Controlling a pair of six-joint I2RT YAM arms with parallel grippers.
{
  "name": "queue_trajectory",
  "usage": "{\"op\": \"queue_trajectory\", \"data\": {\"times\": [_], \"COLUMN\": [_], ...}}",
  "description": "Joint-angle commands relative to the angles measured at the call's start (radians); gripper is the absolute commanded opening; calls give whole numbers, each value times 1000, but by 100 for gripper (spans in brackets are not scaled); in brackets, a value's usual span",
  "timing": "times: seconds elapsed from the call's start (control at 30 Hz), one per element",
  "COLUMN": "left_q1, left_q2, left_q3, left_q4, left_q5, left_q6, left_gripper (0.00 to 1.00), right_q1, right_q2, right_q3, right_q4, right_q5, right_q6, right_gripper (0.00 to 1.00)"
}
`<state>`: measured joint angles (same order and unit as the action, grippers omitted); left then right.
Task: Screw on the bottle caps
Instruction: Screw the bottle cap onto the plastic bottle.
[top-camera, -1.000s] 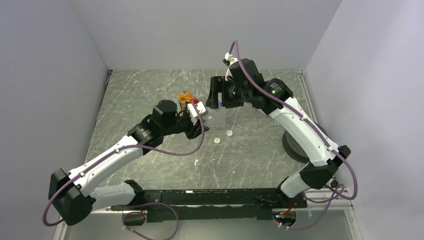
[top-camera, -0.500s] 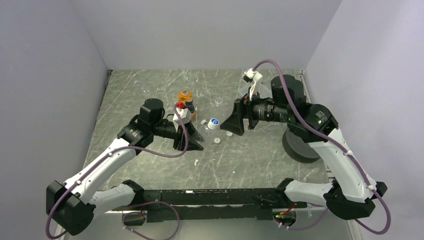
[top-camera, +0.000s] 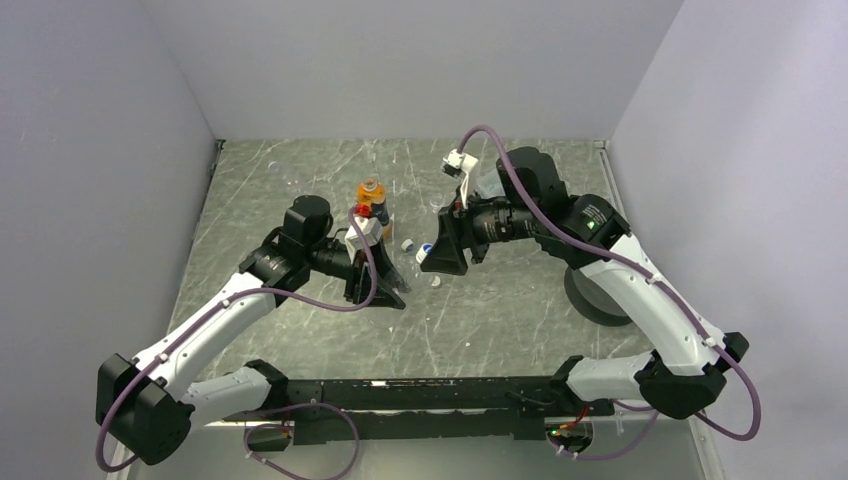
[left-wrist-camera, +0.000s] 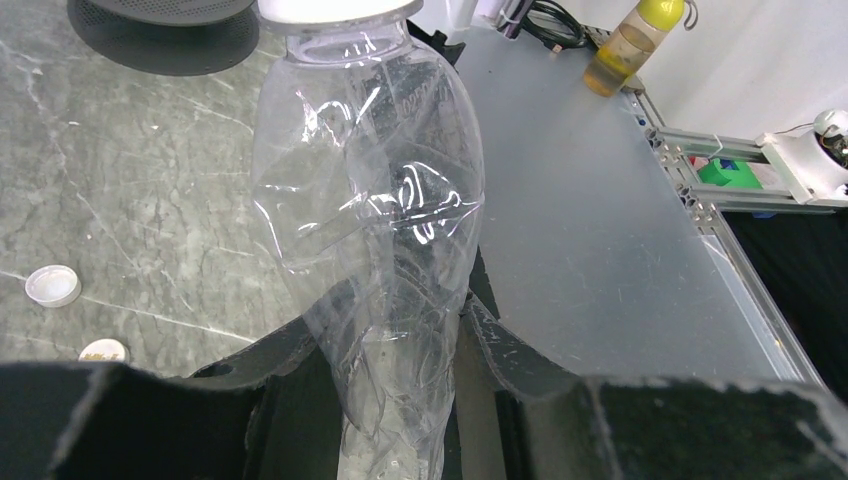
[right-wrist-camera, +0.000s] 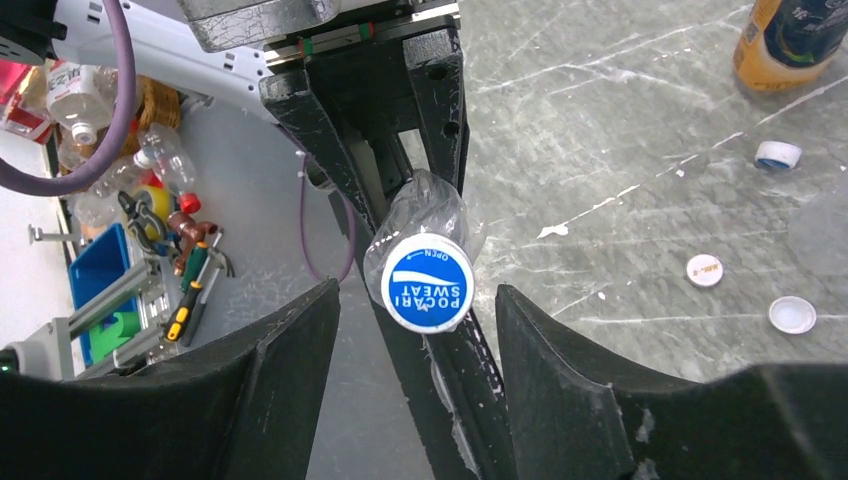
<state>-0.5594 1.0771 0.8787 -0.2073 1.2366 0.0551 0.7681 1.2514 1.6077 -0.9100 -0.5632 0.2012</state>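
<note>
My left gripper (left-wrist-camera: 390, 330) is shut on the lower body of a clear crumpled plastic bottle (left-wrist-camera: 370, 220) and holds it off the table, its neck pointing at the right arm. A blue-topped cap (right-wrist-camera: 427, 283) sits on its neck and also shows in the top view (top-camera: 427, 249). My right gripper (right-wrist-camera: 418, 300) is open, one jaw on each side of that cap, with gaps on both sides. In the top view the right gripper (top-camera: 441, 256) faces the left gripper (top-camera: 385, 290). The orange-amber bottle (top-camera: 372, 200) stands behind them.
Loose white caps lie on the marble table: one (top-camera: 408, 243) beside the held bottle, one (top-camera: 436, 282) nearer the front, and others in the right wrist view (right-wrist-camera: 778, 154), (right-wrist-camera: 705, 270), (right-wrist-camera: 792, 314). A large black disc (top-camera: 590, 295) lies under the right arm.
My right gripper has swung from the back toward the front, to the held bottle, and now has its open jaws on both sides of the blue cap. My left arm drew back slightly, then stayed still.
</note>
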Motion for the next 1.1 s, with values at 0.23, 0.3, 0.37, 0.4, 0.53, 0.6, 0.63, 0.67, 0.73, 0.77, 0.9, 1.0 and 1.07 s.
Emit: {"op": "queue_trajectory", "data": {"times": [0.23, 0.3, 0.37, 0.4, 0.53, 0.6, 0.63, 0.67, 0.73, 0.77, 0.9, 1.0, 1.07], "left_q1": [4, 4, 4, 4, 4, 4, 4, 4, 4, 4, 4, 4, 4], "left_q2": [-1, 2, 3, 3, 0, -2, -2, -2, -5, -6, -8, -12, -16], "left_q3": [-12, -12, -13, -14, -15, -16, -18, -18, -22, -24, -25, -20, -16], "left_q4": [32, 25, 16, 16, 11, 9, 9, 8, 11, 13, 15, 10, 18], "left_q5": [49, 49, 47, 47, 49, 49, 50, 52, 51, 49, 47, 29, 5], "left_q6": [-8, -2, 5, 6, 10, 12, 12, 12, 11, 9, 8, 12, 10], "left_gripper": [0, 0, 0, 0, 0, 0, 0, 0, 0, 0, 0, 0, 0], "right_q1": [45, 46, 45, 45, 45, 45, 45, 45, 45, 45, 45, 45, 45], "right_q2": [22, 18, 13, 11, -3, -3, -4, -6, -10, -10, -6, 2, 7], "right_q3": [39, 37, 36, 37, 39, 44, 42, 40, 36, 34, 40, 48, 47], "right_q4": [70, 71, 70, 68, 58, 49, 47, 49, 53, 55, 55, 44, 33], "right_q5": [22, 39, 54, 66, 104, 109, 114, 119, 123, 124, 121, 116, 111], "right_q6": [0, 8, 11, 14, 17, 17, 20, 22, 28, 31, 39, 41, 40], "right_gripper": [50, 53, 56, 56, 56, 54, 54, 54, 54, 54, 49, 40, 36]}}
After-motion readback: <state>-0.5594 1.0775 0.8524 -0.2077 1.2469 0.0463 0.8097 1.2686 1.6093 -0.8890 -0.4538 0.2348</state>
